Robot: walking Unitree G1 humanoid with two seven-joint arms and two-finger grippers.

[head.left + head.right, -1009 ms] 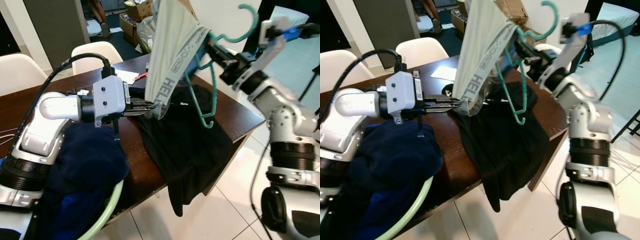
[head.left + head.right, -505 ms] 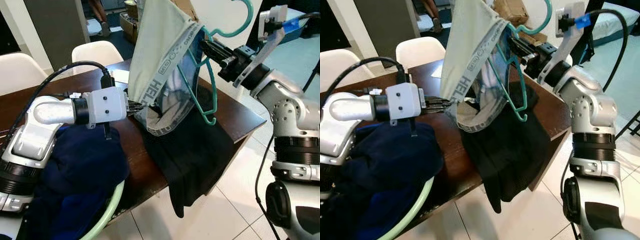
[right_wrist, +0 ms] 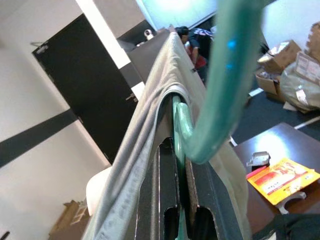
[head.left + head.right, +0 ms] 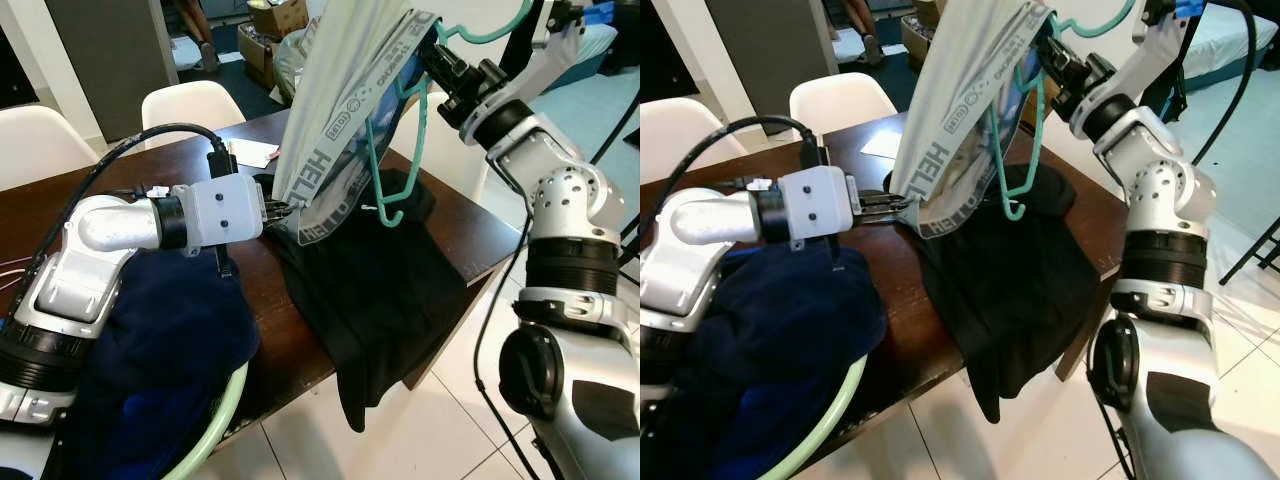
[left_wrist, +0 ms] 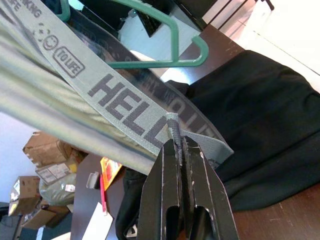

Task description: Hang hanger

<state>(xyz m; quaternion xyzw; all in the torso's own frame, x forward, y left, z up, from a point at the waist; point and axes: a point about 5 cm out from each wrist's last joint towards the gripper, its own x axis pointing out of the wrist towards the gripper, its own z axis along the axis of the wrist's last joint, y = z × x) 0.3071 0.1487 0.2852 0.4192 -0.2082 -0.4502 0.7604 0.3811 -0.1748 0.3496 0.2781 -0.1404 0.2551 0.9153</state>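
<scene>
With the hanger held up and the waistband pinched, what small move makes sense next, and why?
Probably the left hand should tug the grey printed elastic waistband a little further along the green plastic hanger. The right hand grips that hanger high, and the pale grey garment hangs bunched on one side, leaving the hanger's lower end bare.

Count, visible items:
- Green hanger: 1.
- Grey garment with printed waistband: 1.
- Black garment on the dark table: 1.
- Navy cloth heap: 1, in 1 pale green basket.
- White chairs: 2 (a third pale edge is unclear).
- Cardboard boxes: at least 2.
- Grippers: 2, left gripper and right gripper.
</scene>
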